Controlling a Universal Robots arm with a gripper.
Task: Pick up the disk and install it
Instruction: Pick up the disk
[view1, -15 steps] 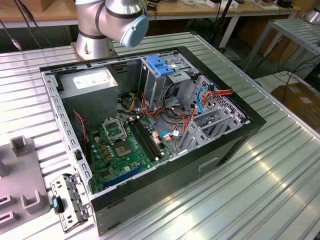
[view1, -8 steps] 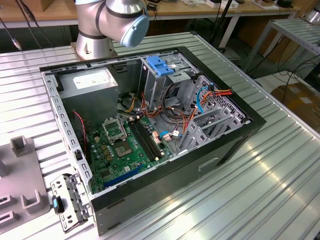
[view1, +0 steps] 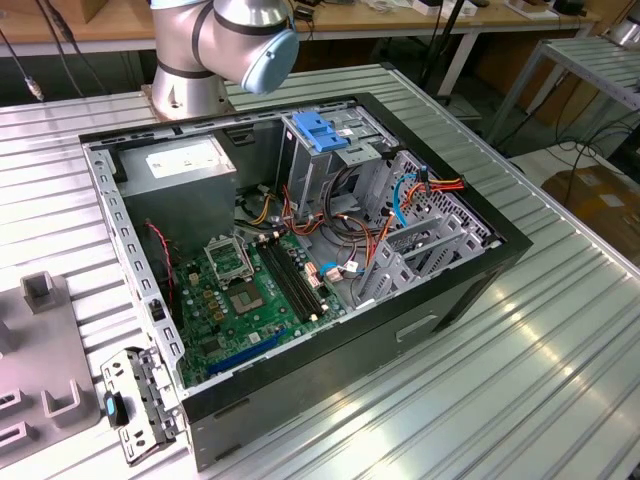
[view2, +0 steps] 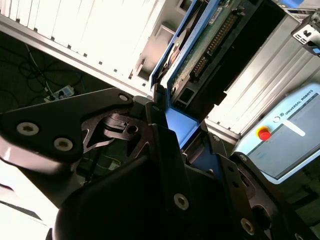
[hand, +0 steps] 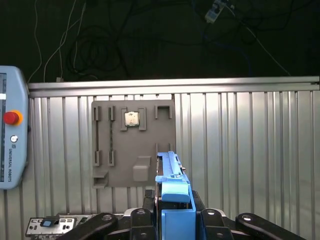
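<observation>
In both wrist views my gripper (hand: 173, 202) (view2: 180, 127) is shut on the disk (hand: 171, 175). The disk is a flat drive with bright blue side rails, and it stands on edge between the dark fingers (hand: 137, 216). The second wrist view shows the disk's (view2: 200, 47) green circuit board and connector row, with a blue rail along its side. The disk hangs above the ribbed metal table (hand: 240, 150), away from the case. In the exterior view the open computer case (view1: 470, 290) lies on the table, with its grey drive cage (view1: 415, 255) at that view's right.
A light-blue latch plate (view1: 320, 130) and a grey power supply (view1: 190, 170) sit at the back of the case. A grey fixture plate (hand: 150, 145) holding a small chip (hand: 131, 119) lies on the table. A teach pendant (hand: 10, 130) (view2: 290, 130) rests nearby. Cables lie on the dark floor (hand: 150, 35).
</observation>
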